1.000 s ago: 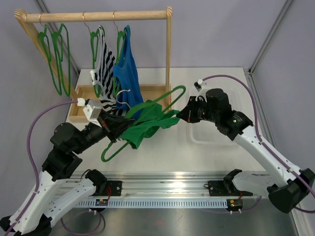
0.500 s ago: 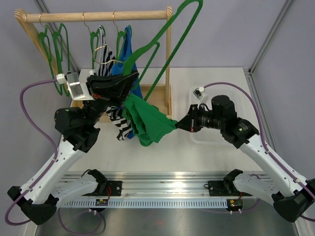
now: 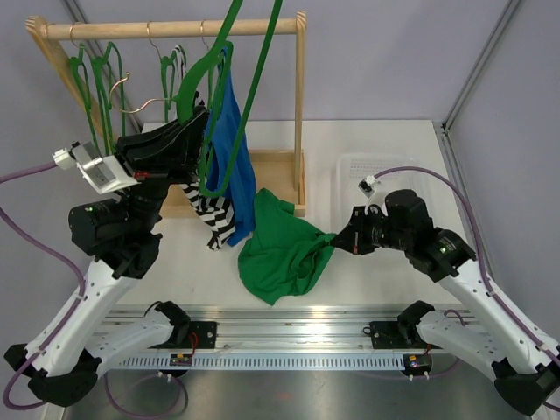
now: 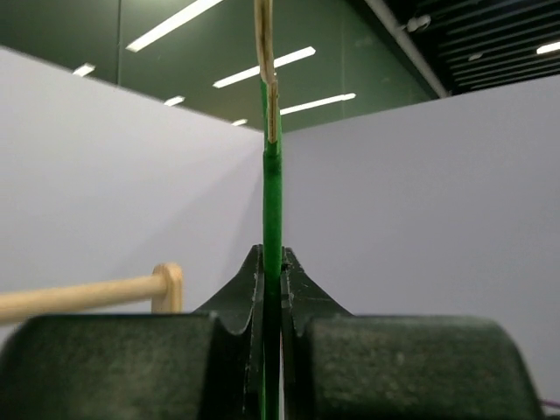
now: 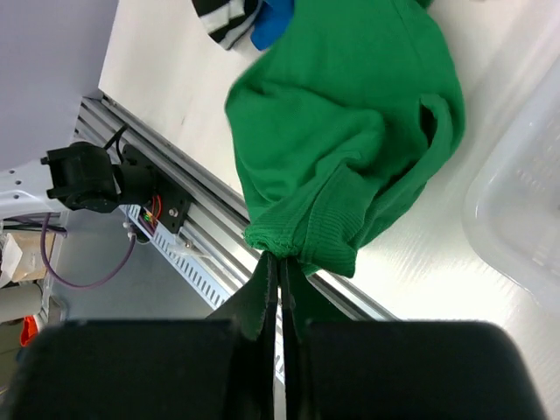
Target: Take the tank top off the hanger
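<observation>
- Hanger [image 3: 194,74] and tank top [image 3: 284,254] look parted from overhead. The left hand [image 3: 199,124] holds the hanger high by the rack [image 3: 131,30]. The tank top lies heaped on the worktop [image 3: 376,136], one edge caught in the right hand [image 3: 336,242].
- Left wrist: the left hand [image 4: 272,289] is clamped narrowly on the thin green hanger [image 4: 272,201]. No cloth shows here, so only the overhead view suggests the straps are off.
- Right wrist: the right hand [image 5: 278,271] pinches a ribbed hem of the tank top [image 5: 350,131], beside a clear tray [image 5: 516,201]. I would draw the cloth low and rightward, checking nothing snags, before letting go.
</observation>
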Robot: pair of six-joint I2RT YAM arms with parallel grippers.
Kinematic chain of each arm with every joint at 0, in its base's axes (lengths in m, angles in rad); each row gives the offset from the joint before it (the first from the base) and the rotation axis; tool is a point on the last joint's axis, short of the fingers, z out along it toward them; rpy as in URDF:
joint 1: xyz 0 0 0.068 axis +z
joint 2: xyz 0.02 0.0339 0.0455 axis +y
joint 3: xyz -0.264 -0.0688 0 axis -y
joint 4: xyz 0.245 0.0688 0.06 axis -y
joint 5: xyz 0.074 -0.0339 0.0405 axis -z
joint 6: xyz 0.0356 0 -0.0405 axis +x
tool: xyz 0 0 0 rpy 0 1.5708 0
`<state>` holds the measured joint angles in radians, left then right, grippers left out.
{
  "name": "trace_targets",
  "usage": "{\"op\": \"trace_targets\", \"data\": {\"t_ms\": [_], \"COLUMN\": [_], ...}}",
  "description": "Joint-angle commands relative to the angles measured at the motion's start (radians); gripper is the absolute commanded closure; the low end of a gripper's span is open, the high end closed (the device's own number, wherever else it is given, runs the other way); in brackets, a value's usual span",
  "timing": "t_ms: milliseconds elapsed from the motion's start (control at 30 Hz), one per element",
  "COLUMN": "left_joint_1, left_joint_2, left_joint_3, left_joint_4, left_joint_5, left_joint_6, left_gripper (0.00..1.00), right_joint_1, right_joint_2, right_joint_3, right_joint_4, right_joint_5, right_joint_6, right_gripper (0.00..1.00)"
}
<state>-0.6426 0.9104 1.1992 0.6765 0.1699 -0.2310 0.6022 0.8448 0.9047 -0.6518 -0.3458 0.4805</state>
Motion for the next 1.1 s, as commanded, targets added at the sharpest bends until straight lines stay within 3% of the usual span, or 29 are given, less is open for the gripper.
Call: {"op": "trace_targets", "data": {"t_ms": [0,167,333,367,467,500,567,733,1067], "left_joint_1": [-0.002,-0.003,-0.003,-0.003,-0.003,-0.005,-0.011,-0.034,-0.046], "left_joint_2": [-0.105,-0.179,-0.173,-0.156,-0.059,-0.036,0.014,0.149,0.738], "left_joint_3": [-0.052,-0.049,-0.024,-0.003,0.101,0.127,0.193,0.362,1.235], "left_joint_4": [-0.195,-0.597,-0.796,-0.855,-0.978,-1.005,-1.063,-1.112,-1.534], "left_joint_5": [-0.102,-0.243,-0.348,-0.352,-0.375,-0.382,-0.412,-0.472,-0.699], "left_joint_6": [0.033,0.002,-0.042,-0.044,-0.056,-0.059,-0.067,-0.031,0.073], "left_gripper": [1.00,1.00,1.00,1.00,1.00,1.00,1.00,1.00,1.00], "right_joint_1": [0.005,0.005,0.053,0.077,0.102,0.102,0.102,0.102,0.100], "right_joint_2": [-0.010,0.049,0.178,0.201,0.281,0.278,0.258,0.229,0.148], "right_joint_3": [0.109,0.184,0.240,0.240,0.258,0.249,0.237,0.224,0.166], "right_joint_4": [-0.028,-0.016,0.027,0.038,0.009,0.009,0.018,0.000,-0.012], "right_joint_5": [0.022,-0.076,-0.110,-0.082,0.054,0.092,0.178,0.208,0.231], "right_joint_6": [-0.045,-0.059,-0.065,-0.065,-0.063,-0.057,-0.054,-0.065,-0.042], "right_gripper": [1.00,1.00,1.00,0.87,0.16,0.01,0.01,0.00,0.01]}}
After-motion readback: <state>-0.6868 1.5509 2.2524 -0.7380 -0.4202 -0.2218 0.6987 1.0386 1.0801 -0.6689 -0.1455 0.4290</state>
